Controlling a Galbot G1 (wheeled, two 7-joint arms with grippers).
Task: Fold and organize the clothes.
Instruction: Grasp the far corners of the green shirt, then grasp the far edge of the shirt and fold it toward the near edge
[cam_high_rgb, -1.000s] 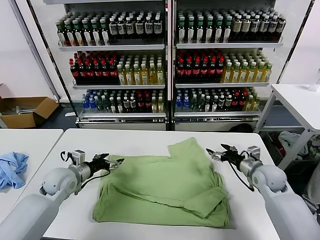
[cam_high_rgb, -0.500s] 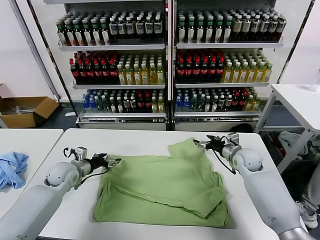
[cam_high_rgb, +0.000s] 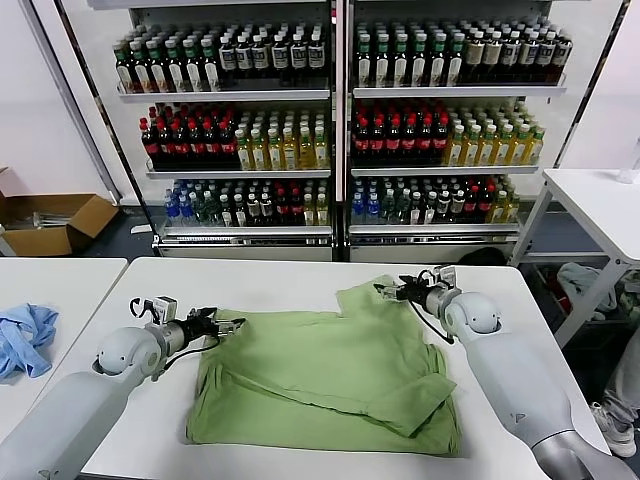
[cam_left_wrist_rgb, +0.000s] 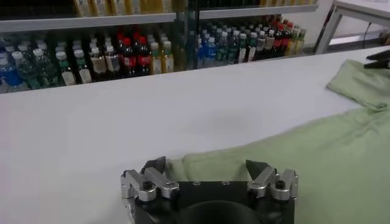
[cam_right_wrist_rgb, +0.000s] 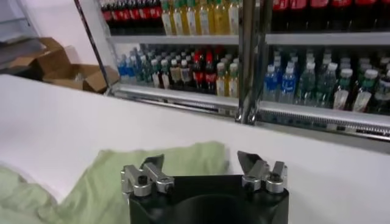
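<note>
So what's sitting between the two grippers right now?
Only the green polo shirt: the head view shows it spanning the table from the left gripper to the right gripper.

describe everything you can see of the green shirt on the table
The green shirt is a light green, soft-looking fabric garment lying flat on the white table, partly folded, with one layer turned over near its front right corner and a sleeve sticking out at the far side. The left gripper sits open at its far left corner; the right gripper, also open, at the sleeve.

Matt green cloth shirt (cam_high_rgb: 330, 370), smooth white table (cam_high_rgb: 250, 280)
</note>
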